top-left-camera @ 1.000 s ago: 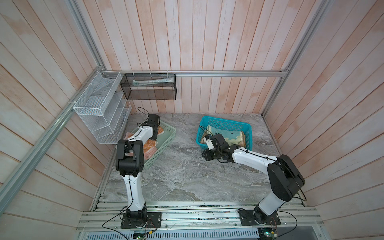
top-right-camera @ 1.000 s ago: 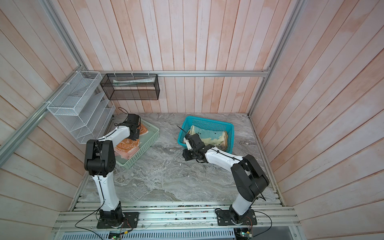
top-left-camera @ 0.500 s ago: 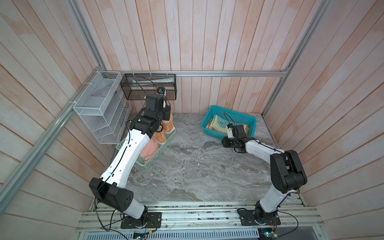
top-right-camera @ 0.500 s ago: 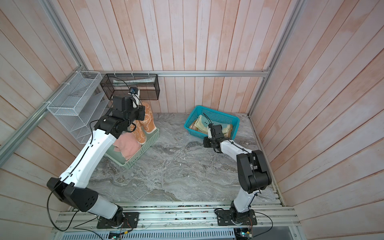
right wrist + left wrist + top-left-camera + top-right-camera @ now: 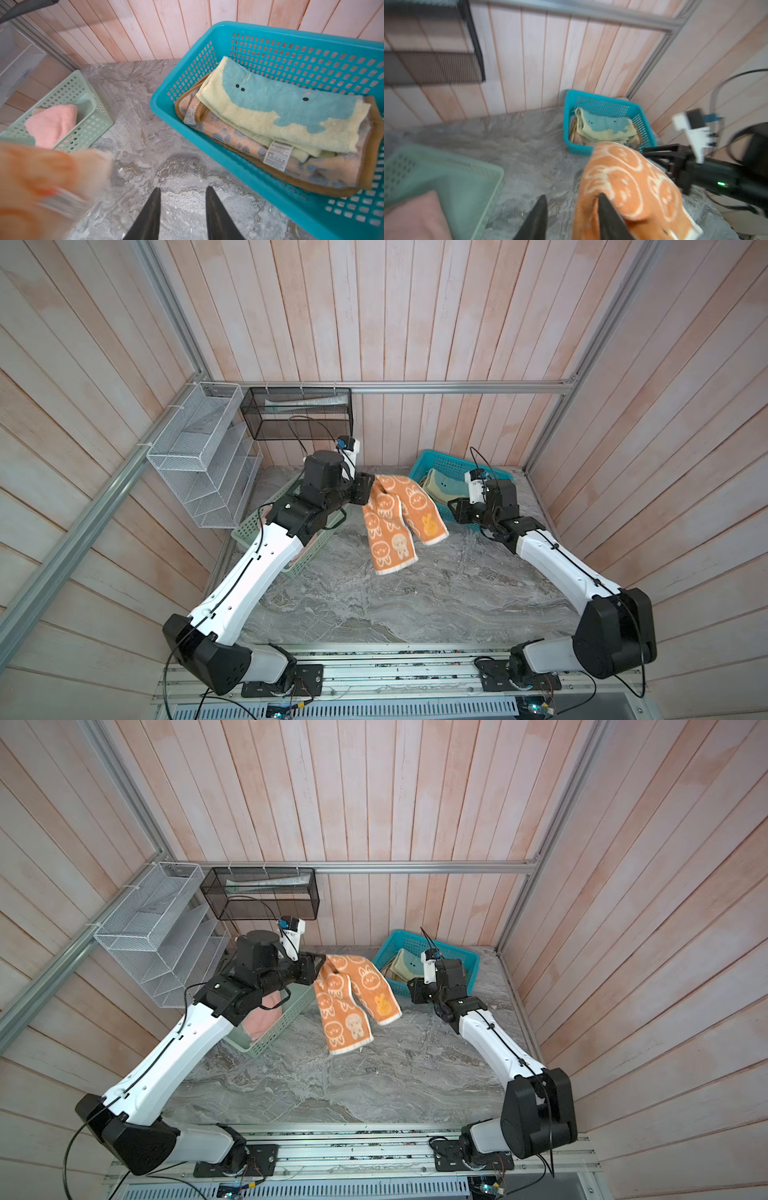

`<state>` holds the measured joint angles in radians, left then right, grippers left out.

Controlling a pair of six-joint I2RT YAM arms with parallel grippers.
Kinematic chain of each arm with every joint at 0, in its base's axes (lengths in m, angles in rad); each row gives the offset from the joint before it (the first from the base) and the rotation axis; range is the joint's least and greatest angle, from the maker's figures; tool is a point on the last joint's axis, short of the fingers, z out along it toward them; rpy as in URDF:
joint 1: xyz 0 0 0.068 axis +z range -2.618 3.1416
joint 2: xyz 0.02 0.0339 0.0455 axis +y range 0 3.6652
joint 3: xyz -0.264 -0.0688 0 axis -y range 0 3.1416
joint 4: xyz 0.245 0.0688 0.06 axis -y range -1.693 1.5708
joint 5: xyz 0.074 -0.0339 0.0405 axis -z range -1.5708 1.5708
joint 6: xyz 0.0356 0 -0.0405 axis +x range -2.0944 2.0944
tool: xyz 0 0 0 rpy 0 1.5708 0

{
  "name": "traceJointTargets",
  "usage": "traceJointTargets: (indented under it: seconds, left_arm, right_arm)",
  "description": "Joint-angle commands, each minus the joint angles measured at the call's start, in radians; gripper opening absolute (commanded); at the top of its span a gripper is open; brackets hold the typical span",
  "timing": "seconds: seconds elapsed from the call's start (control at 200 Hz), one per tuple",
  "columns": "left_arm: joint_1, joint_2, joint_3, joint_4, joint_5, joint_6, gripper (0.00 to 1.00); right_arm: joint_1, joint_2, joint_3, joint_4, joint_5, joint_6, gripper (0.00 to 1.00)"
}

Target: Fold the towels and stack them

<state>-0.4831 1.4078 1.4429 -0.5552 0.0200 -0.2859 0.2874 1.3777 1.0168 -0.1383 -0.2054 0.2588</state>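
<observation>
Mint basket [image 5: 309, 553] — bunny towel [image 5: 392, 526] — teal basket [image 5: 444, 462]

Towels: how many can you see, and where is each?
4. The orange bunny towel hangs from the left gripper; the yellow-and-blue towel lies on the peach paw-print towel in the teal basket; the pink towel sits in the mint-green basket. More may hide underneath.

Orange towel [image 5: 395, 522] bears cream bunnies; yellow towel [image 5: 259, 124] has a blue patch; peach towel [image 5: 228, 139] shows grey spots and brown edging.
</observation>
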Motion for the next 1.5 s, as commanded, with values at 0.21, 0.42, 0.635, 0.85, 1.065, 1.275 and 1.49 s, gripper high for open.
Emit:
traceJointTargets:
  seconds: [0.21,0.42,0.635,0.85,1.065,1.275,1.49]
  left_arm:
    - [0.0,0.068,-0.257,0.126,0.038,-0.077,0.52]
    - [-0.13,0.344,-0.107,0.173,0.139,0.097,0.53]
    - [-0.162,0.511,-0.032,0.251,0.232,0.112,0.53]
    - [-0.163,0.489,-0.091,0.263,0.214,0.039,0.53]
    - [-0.14,0.302,-0.275,0.304,0.16,-0.007,0.53]
    - [-0.024,-0.009,-0.6,0.455,0.138,-0.173,0.53]
    - [0.001,-0.181,-0.764,0.452,0.131,-0.184,0.51]
  right_arm:
    - [0.085,-0.1,-0.275,-0.038,-0.076,0.182,0.39]
    - [0.231,-0.054,-0.343,-0.031,-0.012,0.298,0.45]
    - [0.326,-0.146,-0.467,-0.009,0.031,0.452,0.51]
    - [0.352,-0.099,-0.541,0.057,-0.013,0.487,0.48]
    - [0.366,-0.087,-0.341,-0.065,0.07,0.321,0.0]
    - [0.419,0.082,-0.023,-0.129,-0.002,0.193,0.0]
    - [0.54,0.314,0.213,-0.124,-0.088,0.181,0.24]
